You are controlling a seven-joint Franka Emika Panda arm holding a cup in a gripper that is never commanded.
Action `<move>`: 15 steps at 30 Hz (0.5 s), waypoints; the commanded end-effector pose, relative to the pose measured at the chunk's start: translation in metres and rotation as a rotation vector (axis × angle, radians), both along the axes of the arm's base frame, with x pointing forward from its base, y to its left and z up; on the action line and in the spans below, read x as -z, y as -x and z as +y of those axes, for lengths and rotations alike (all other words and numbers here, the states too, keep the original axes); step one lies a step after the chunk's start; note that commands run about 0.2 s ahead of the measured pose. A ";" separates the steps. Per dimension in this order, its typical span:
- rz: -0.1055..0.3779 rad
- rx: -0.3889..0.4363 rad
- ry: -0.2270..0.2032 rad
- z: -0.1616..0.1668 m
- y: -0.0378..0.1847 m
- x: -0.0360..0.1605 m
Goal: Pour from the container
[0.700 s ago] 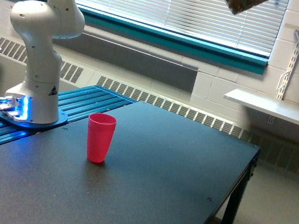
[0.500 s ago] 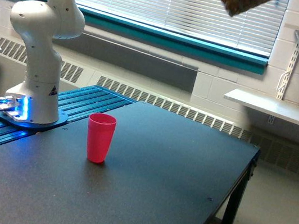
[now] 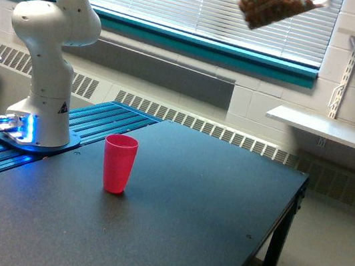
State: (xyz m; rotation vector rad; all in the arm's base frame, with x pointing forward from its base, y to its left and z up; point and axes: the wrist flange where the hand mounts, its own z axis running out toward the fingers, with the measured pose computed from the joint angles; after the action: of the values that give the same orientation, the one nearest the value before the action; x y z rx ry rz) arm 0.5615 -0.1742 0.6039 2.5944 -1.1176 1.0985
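Observation:
The container, a clear cup with brown granular bits showing through, hangs high in the air at the top edge of the exterior view. It is tilted, its base to the lower left and its rim to the upper right. My gripper holds it by the rim end; only a dark sliver of it shows, the rest is cut off by the frame's top. An opaque red cup stands upright and open on the black table, well below the container and toward the exterior view's left of it.
The arm's white base column stands on a blue-lit mount at the table's left. The table's edge runs along the right. A window with blinds, a radiator and a wall shelf lie behind.
The container has moved to the exterior view's left and slightly down, and now lies at a flatter tilt. The red cup has not moved.

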 end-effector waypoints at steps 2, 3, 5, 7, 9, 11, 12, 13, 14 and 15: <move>0.011 0.048 0.025 -0.019 0.035 -0.003; 0.017 0.056 0.030 -0.022 0.040 0.000; 0.024 0.075 0.039 -0.027 0.050 0.004; 0.028 0.091 0.043 -0.031 0.058 0.007; 0.029 0.112 0.043 -0.035 0.066 0.012; 0.032 0.121 0.033 -0.036 0.073 0.016; 0.037 0.128 0.034 -0.037 0.076 0.019; 0.040 0.136 0.032 -0.038 0.081 0.023; 0.043 0.141 0.031 -0.039 0.084 0.026; 0.048 0.148 0.033 -0.040 0.087 0.030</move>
State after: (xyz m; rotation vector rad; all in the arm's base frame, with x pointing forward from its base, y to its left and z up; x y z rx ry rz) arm 0.4904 -0.2056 0.5879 2.4911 -1.1577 1.0295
